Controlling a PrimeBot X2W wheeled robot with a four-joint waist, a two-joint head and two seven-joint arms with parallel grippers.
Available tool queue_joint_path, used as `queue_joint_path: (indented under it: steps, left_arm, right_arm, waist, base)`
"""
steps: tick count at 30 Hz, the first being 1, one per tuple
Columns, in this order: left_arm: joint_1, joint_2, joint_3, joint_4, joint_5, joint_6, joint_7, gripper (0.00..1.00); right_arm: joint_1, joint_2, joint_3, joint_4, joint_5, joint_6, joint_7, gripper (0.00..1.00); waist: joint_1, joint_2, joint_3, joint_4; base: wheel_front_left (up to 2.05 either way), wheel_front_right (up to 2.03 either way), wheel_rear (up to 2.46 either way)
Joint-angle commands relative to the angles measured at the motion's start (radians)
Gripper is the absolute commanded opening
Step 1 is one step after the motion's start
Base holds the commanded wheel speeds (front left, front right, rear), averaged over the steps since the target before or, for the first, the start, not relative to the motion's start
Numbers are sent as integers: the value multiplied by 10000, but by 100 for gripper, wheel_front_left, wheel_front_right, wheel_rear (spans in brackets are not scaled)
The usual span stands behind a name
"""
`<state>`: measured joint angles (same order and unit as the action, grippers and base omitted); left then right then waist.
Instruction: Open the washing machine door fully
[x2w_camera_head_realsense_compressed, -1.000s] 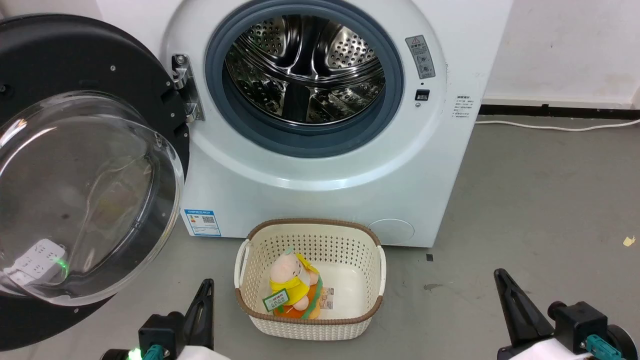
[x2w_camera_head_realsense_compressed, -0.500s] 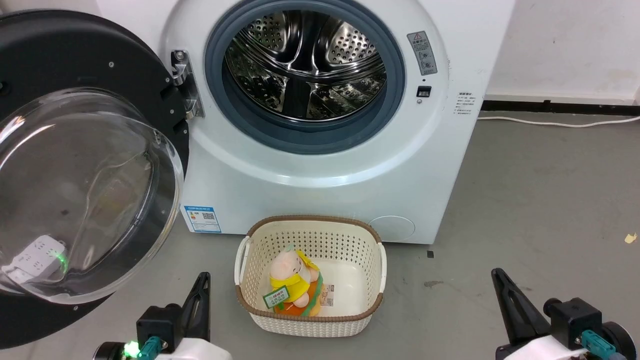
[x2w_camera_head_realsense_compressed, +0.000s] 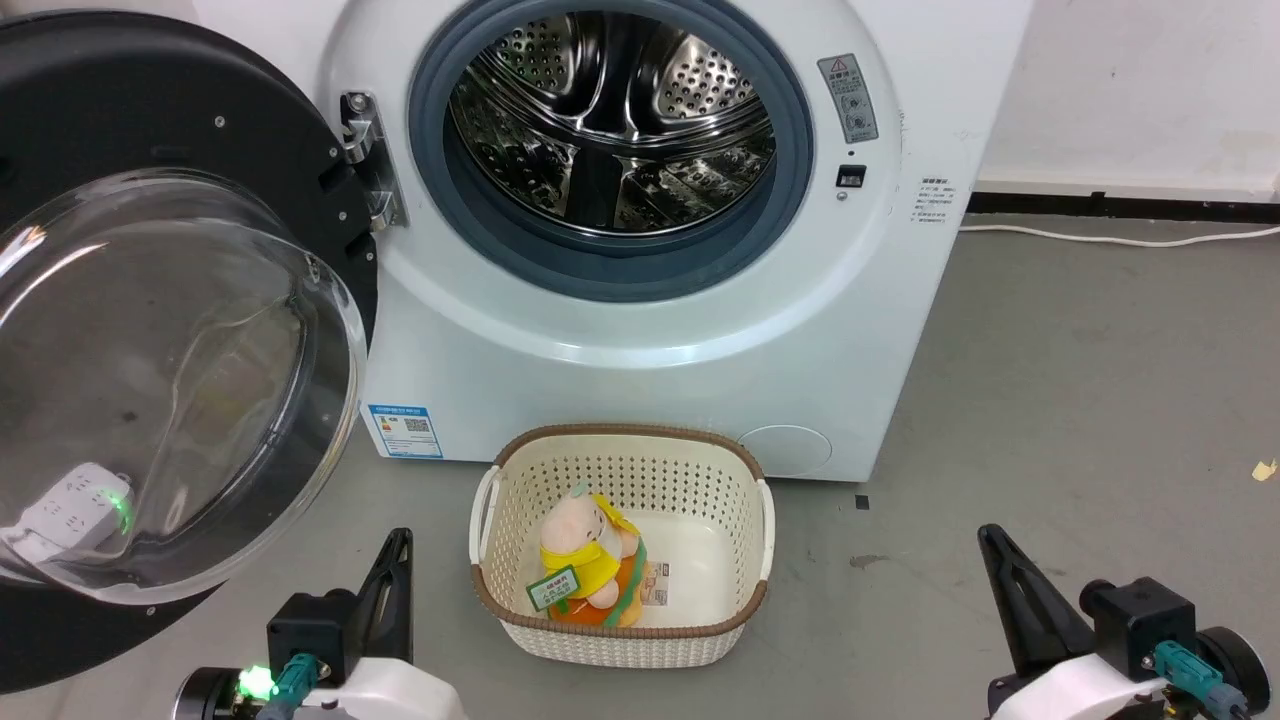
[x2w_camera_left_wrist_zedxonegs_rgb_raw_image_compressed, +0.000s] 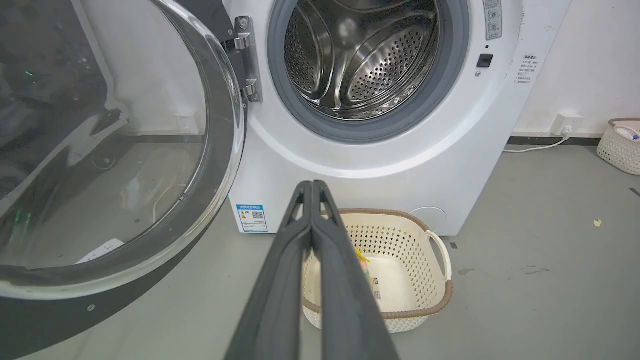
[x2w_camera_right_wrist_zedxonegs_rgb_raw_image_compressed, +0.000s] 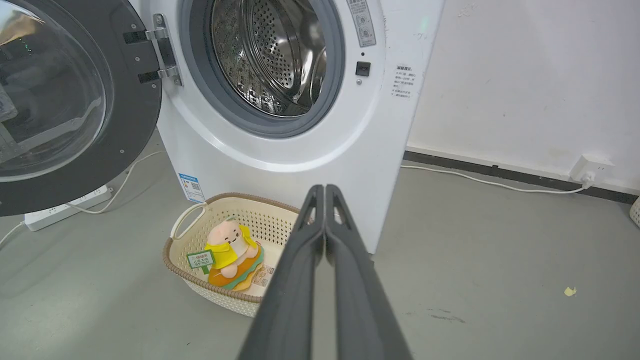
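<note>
- left tool (x2w_camera_left_wrist_zedxonegs_rgb_raw_image_compressed: 312, 186): fully closed, empty
- right tool (x2w_camera_right_wrist_zedxonegs_rgb_raw_image_compressed: 325, 189): fully closed, empty
- door (x2w_camera_head_realsense_compressed: 150, 100): wide open, ahead and left of left tool, not touching
- washing machine (x2w_camera_head_realsense_compressed: 650, 380): ahead of both tools

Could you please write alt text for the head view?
A white washing machine stands with its round black door swung wide open to the left, baring the steel drum. A cream basket on the floor before it holds a plush toy; the left gripper and right gripper sit shut below.
</note>
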<state>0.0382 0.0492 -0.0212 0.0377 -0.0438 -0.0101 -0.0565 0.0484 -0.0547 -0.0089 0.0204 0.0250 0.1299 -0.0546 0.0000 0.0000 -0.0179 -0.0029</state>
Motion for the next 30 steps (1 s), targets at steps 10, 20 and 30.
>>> queue_joint_path:
  steps: [10, 20, 30]
  left_arm:
    - [-239, 9, 96, -184, 231, 75, 241, 0]
    - [-329, 10, 169, -305, 362, 91, 445, 0]
    - [-382, 10, 212, -377, 438, 101, 565, 0]
  right_arm:
    - [-308, 39, 50, -128, -138, 7, 221, 0]
    - [-419, 43, 75, -176, -209, 8, 425, 0]
    - [-484, 45, 89, -204, -250, 8, 546, 0]
  waist:
    - [0, 0, 70, 12]
    - [0, 0, 139, 23]
    - [0, 0, 179, 29]
  base:
    - [0, 0, 0]
    - [0, 0, 0]
    - [0, 0, 0]
